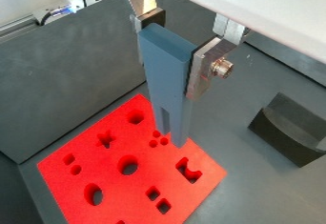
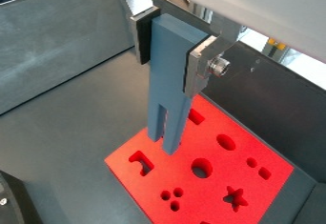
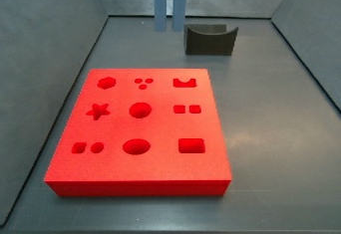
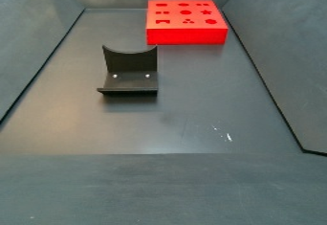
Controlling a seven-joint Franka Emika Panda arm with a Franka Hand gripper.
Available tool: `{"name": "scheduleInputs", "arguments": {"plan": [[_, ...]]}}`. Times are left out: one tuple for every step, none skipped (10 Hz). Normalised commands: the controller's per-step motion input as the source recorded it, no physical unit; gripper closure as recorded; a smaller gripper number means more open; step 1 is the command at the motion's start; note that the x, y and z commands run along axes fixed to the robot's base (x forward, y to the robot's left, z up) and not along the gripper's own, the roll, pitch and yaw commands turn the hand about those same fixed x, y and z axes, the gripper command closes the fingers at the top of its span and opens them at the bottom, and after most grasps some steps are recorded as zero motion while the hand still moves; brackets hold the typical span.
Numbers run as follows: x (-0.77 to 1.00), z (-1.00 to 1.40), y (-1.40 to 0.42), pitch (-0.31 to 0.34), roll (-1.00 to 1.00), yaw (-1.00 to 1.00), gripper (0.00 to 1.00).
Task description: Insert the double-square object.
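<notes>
In both wrist views my gripper (image 1: 176,51) (image 2: 173,56) is shut on the upper end of the double-square object (image 1: 166,90) (image 2: 173,99), a tall blue-grey slab. It hangs upright, forked end down, above the red board (image 1: 90,156) (image 2: 261,185). In a side view only the slab's two prongs (image 3: 160,4) show, high above the far end of the board (image 3: 140,173); the gripper is out of frame. The board has several shaped holes, among them a pair of small squares (image 3: 188,109). In a side view from farther off the board (image 4: 188,35) shows, with slab and gripper out of view.
The dark fixture with a curved notch (image 3: 209,39) (image 4: 128,73) (image 1: 291,128) stands on the grey floor beside the board. Grey walls (image 3: 60,29) enclose the bin on all sides.
</notes>
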Motion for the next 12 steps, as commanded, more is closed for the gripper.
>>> {"name": "scheduleInputs", "arguments": {"plan": [[0.01,0.0,-0.02,0.0,0.0,0.0,1.0],[0.24,-0.31,-0.27,0.039,-0.12,-0.02,1.0],[0.35,-0.58,-0.42,0.006,-0.23,-0.09,1.0],[0.35,-0.52,-0.44,0.0,-0.24,-0.1,1.0],[0.36,-0.43,-0.45,0.0,-0.24,-0.11,1.0],[0.48,-0.49,-0.3,0.047,-0.22,-0.16,1.0],[0.09,-0.01,0.0,0.0,-0.02,-0.06,1.0],[0.0,-0.06,-0.03,0.0,0.0,0.0,1.0],[0.03,-0.36,-0.05,-0.001,0.09,-0.07,1.0],[0.05,-0.54,-0.06,0.0,0.07,-0.13,1.0],[0.08,-0.63,-0.03,-0.021,0.02,-0.13,1.0],[0.13,-0.58,-0.04,-0.017,0.0,-0.15,1.0]]}}
